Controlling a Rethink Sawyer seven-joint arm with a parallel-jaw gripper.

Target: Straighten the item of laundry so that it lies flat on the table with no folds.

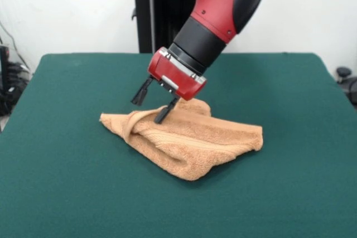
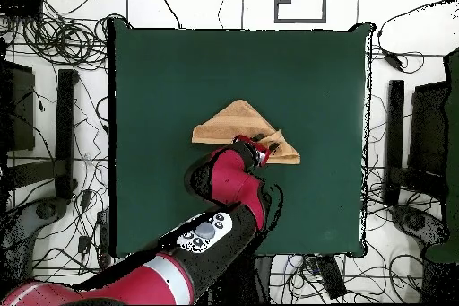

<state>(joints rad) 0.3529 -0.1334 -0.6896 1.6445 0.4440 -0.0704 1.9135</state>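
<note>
Bright even light, soft shadow under towel (image 1: 189, 143), no glare

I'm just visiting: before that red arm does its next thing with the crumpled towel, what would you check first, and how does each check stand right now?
1. Towel lying flat: not ok, it is folded over itself into a rough triangle.
2. Tool open: ok, its two black fingers stand apart.
3. Tool at the towel: ok, it hangs at the towel's far edge, one finger over a raised fold.
4. Fabric between the fingers: cannot tell from either view.
5. Room to spread: ok, bare green table lies all round the towel.
6. Towel's corners to pull: ok, pointed tips show at its edges.
</note>
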